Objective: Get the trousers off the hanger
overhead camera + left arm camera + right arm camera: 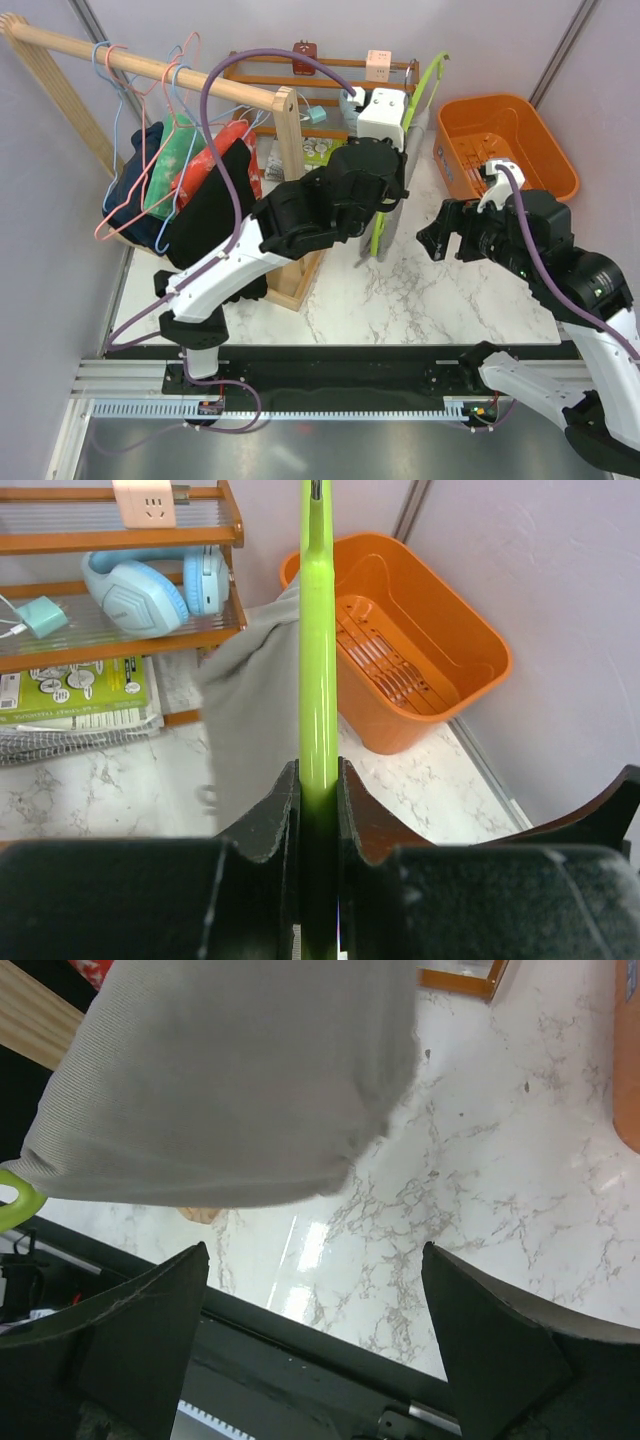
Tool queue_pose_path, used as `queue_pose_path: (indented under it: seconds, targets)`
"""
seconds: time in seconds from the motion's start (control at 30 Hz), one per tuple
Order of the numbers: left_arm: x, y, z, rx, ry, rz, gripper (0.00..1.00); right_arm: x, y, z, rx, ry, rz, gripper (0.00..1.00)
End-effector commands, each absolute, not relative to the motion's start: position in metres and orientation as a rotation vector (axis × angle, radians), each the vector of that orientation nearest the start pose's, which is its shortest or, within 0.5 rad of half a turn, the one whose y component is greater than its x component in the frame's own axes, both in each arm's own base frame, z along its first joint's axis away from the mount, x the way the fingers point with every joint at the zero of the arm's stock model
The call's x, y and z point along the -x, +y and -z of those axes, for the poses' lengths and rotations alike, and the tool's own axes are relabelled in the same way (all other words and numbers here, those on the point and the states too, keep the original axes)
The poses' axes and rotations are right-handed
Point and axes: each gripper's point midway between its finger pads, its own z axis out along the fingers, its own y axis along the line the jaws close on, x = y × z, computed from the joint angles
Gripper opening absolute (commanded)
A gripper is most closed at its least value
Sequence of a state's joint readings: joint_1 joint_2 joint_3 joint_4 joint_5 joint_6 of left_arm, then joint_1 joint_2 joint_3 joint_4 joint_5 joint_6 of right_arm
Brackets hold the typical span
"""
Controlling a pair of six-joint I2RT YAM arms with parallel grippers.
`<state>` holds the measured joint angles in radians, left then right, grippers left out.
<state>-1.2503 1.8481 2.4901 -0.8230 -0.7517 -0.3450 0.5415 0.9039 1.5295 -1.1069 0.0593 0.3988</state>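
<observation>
Evidently, the left end effector (318, 780) pinched the hanger (318, 630), whose long axis ran straight out from it; the trousers (230, 1080) draped on it hung just left of the spread right end effector (312, 1260).

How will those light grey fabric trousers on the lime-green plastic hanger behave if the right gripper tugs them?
The light grey fabric trousers drape limply with rounded edges, so they are probably floppy and will bunch rather than hold shape. They look thin and likely light. The lime-green plastic hanger looks glossy, so they may slide off easily.
</observation>
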Motion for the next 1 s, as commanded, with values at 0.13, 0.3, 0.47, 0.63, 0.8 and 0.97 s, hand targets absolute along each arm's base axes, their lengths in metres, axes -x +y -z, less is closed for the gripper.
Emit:
queue_pose_path:
  seconds: [0.13, 0.3, 0.47, 0.63, 0.8, 0.97]
  targets:
    - [-0.266, -0.387, -0.543, -0.046, 1.539, 0.567, 0.02, -0.212, 0.141, -0.385, 0.239, 1.833, -0.579, 0.9]
    - [-0.277, -0.386, -0.535, -0.085, 1.547, 0.521, 0.02, -0.207, 0.151, -0.374, 0.311, 1.8, -0.628, 0.87]
    - [-0.288, -0.382, -0.529, -0.074, 1.553, 0.459, 0.02, -0.215, 0.141, -0.358, 0.313, 1.802, -0.539, 0.85]
    - [-0.295, -0.374, -0.527, -0.054, 1.554, 0.419, 0.02, -0.237, 0.149, -0.347, 0.267, 1.791, -0.509, 0.83]
    - [-0.309, -0.364, -0.526, -0.035, 1.554, 0.384, 0.02, -0.239, 0.175, -0.346, 0.354, 1.773, -0.455, 0.85]
    - [-0.312, -0.364, -0.525, -0.038, 1.554, 0.381, 0.02, -0.243, 0.188, -0.351, 0.321, 1.742, -0.42, 0.86]
